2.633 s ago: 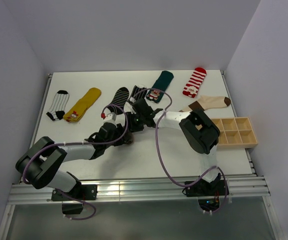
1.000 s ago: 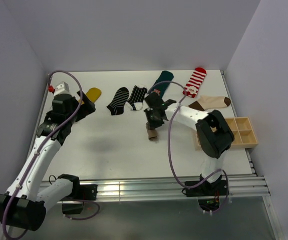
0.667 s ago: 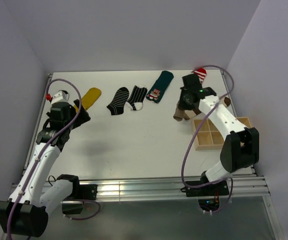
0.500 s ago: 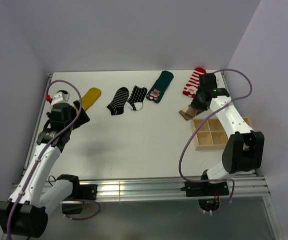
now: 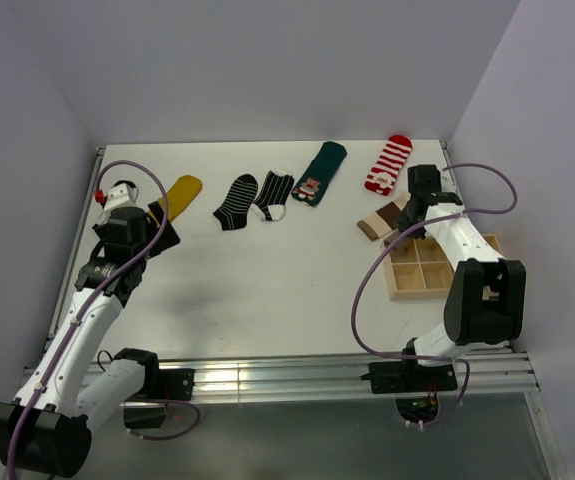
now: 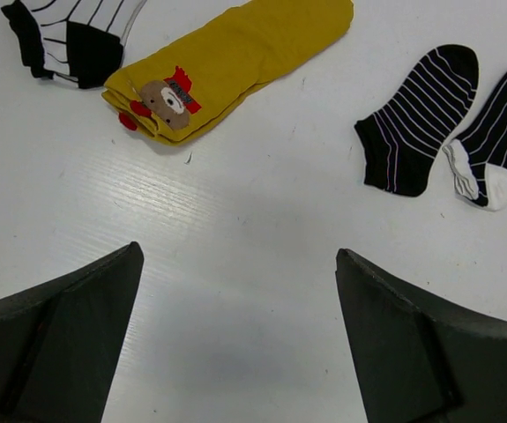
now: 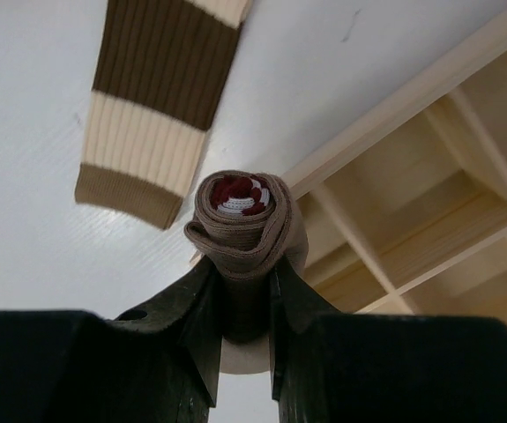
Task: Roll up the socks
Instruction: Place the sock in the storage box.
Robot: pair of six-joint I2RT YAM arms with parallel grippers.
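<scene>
The right gripper (image 7: pixel 242 295) has its two dark fingers (image 7: pixel 202 304) closed narrowly on a rolled brown ribbed fabric sock (image 7: pixel 242 225). The roll stands on end between them, with a red and white spiral showing at its centre. Just past the roll, on the gripper's right, is the pale wooden tray (image 7: pixel 429 163) with square compartments. The roll sits over the tray's outer rim, near a corner, and whether it touches the wood cannot be told. Ahead and to the left of the fingers a flat cream ribbed sock with brown bands (image 7: pixel 160 97) lies on the white table (image 7: pixel 41 220), apart from the roll. Further out, in the overhead view, a red and white striped sock (image 5: pixel 389 163) and a dark teal sock (image 5: pixel 323 165) lie beyond this gripper.

The left gripper (image 6: pixel 240 339) hangs above bare table with its jaws spread wide and nothing between them. Ahead and to its left lies a mustard-yellow sock with a small bear face on it (image 6: pixel 235 53). Past that, at the far left, is a black and white sock with thin lines (image 6: pixel 72 40). Ahead and to the right lie two black ankle socks with thin pale stripes (image 6: pixel 421 119), side by side and nearly touching.
</scene>
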